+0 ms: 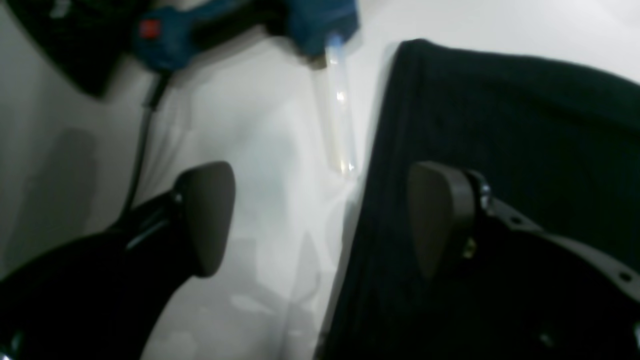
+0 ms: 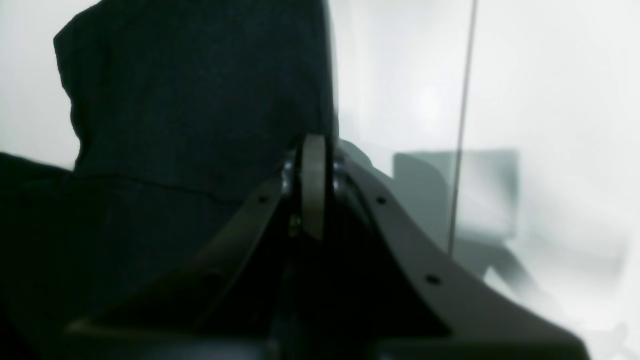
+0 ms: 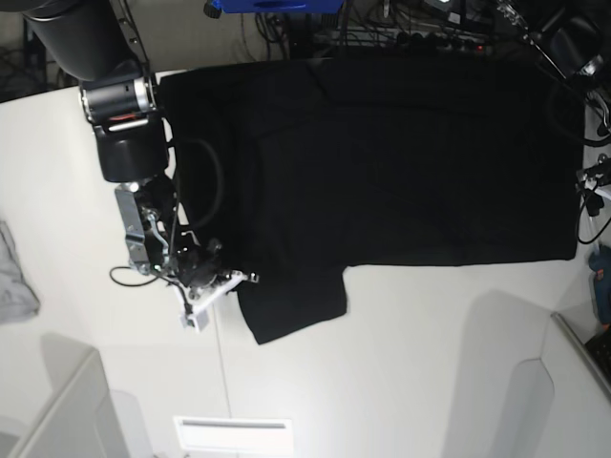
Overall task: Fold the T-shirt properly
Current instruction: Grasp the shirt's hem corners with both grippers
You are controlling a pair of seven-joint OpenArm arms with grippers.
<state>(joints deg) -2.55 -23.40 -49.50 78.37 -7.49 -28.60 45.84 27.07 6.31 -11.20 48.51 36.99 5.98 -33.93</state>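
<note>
The black T-shirt (image 3: 382,162) lies spread flat on the white table (image 3: 401,363), plain side up, with one sleeve (image 3: 291,305) pointing toward the front. My right gripper (image 3: 224,281) is at that sleeve's left edge. In the right wrist view its fingers (image 2: 313,185) are pressed together right on the cloth's edge (image 2: 190,90). My left gripper (image 1: 325,215) is open and straddles another edge of the shirt (image 1: 500,125): one pad (image 1: 440,220) is over the cloth, the other (image 1: 210,215) over bare table. I cannot make out the left gripper in the base view.
A small light grey cloth (image 3: 14,277) lies at the table's left edge. A blue tool with a clear tube (image 1: 337,100) lies near the left gripper. Cables (image 3: 592,191) hang at the right edge. White panels (image 3: 67,401) stand at the front.
</note>
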